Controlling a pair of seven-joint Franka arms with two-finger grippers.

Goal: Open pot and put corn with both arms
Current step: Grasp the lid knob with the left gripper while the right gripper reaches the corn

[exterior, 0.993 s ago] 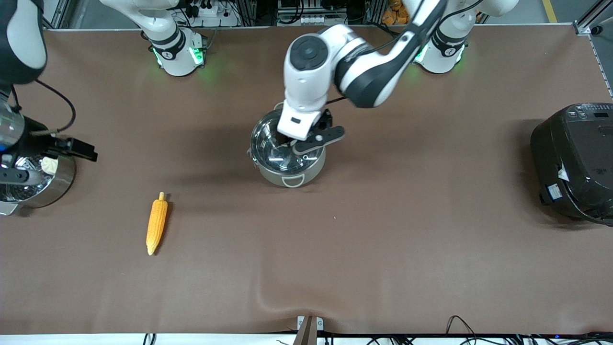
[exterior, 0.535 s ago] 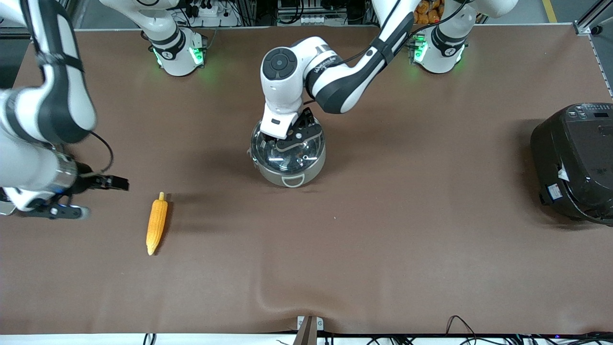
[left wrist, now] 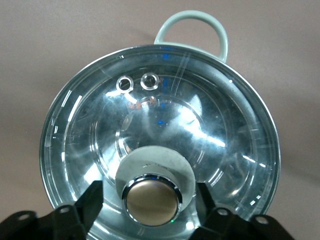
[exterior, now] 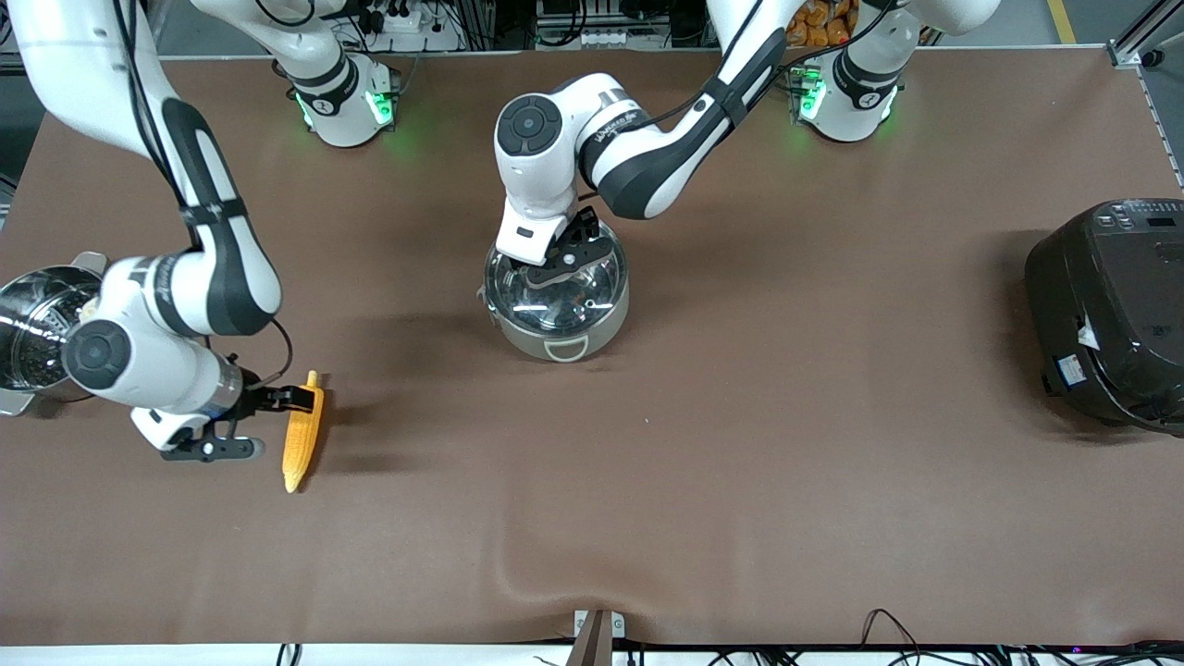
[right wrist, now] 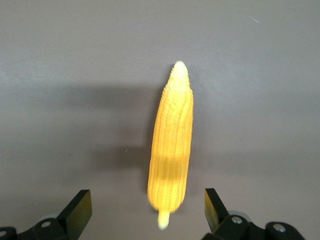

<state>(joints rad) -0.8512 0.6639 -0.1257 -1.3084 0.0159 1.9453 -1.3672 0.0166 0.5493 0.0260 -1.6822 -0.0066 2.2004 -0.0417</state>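
Note:
The pot [exterior: 557,319] stands mid-table with its glass lid [exterior: 560,291] on. In the left wrist view the lid [left wrist: 160,120] fills the frame. My left gripper [exterior: 562,262] is over the lid, open. In the left wrist view its fingertips [left wrist: 93,199] stand on either side of the copper-coloured knob [left wrist: 152,201] with gaps, so the left gripper [left wrist: 149,202] holds nothing. The corn [exterior: 303,433] lies on the mat toward the right arm's end. My right gripper [exterior: 276,424] is open over its stub end. In the right wrist view the corn [right wrist: 171,145] points away from the right gripper [right wrist: 146,207].
A steel steamer pot [exterior: 37,324] stands at the right arm's end of the table. A big black rice cooker [exterior: 1110,310] stands at the left arm's end. One loop handle [left wrist: 192,25] of the pot shows in the left wrist view.
My right arm swung from the steamer pot to over the corn's stub end. My left gripper shifted over the lid and came down around the knob.

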